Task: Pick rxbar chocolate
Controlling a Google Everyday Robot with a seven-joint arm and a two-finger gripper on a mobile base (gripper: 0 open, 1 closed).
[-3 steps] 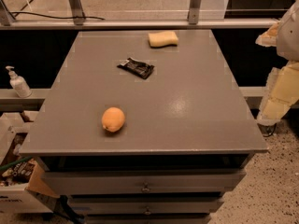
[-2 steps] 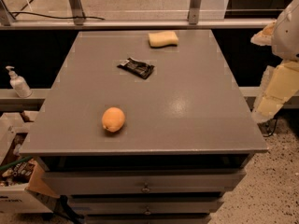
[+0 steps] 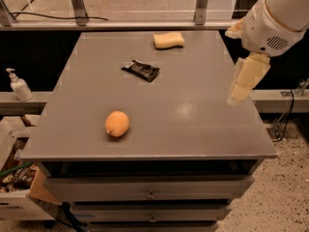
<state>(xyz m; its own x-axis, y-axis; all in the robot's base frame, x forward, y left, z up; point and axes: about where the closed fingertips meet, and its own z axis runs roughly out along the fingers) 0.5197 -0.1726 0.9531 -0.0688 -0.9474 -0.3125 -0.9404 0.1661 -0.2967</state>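
The rxbar chocolate (image 3: 140, 70) is a small flat bar in a shiny black crinkled wrapper. It lies on the grey table top (image 3: 193, 124), left of centre toward the back. My gripper (image 3: 241, 88) hangs from the white arm (image 3: 277, 18) above the table's right edge. It is well to the right of the bar and apart from it, and it holds nothing that I can see.
A round orange fruit (image 3: 117, 123) lies near the front left of the table. A yellow sponge (image 3: 168, 40) lies at the back edge. Drawers (image 3: 149, 193) sit under the top. A soap dispenser (image 3: 18, 86) stands on a ledge at the left, and a box (image 3: 14, 187) is on the floor.
The arm and gripper have moved left, from beside the table to above its right edge. The bar, fruit and sponge have not moved.
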